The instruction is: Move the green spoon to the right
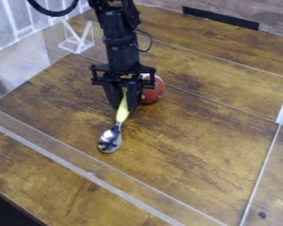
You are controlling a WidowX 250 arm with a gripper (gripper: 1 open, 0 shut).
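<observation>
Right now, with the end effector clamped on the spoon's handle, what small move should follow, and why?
Probably slide the green spoon toward the picture's right. The end effector grips its handle, its bowl touches the wooden table, and that side looks open, though the red-brown object sits close behind.

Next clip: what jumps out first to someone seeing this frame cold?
The black arm coming down from the top, its gripper shut on the yellow-green handle of the spoon at the middle of the wooden table. The spoon's shiny bowl rests low on the wood, toward the camera. Just behind the fingers sits a red-brown ball.
</observation>
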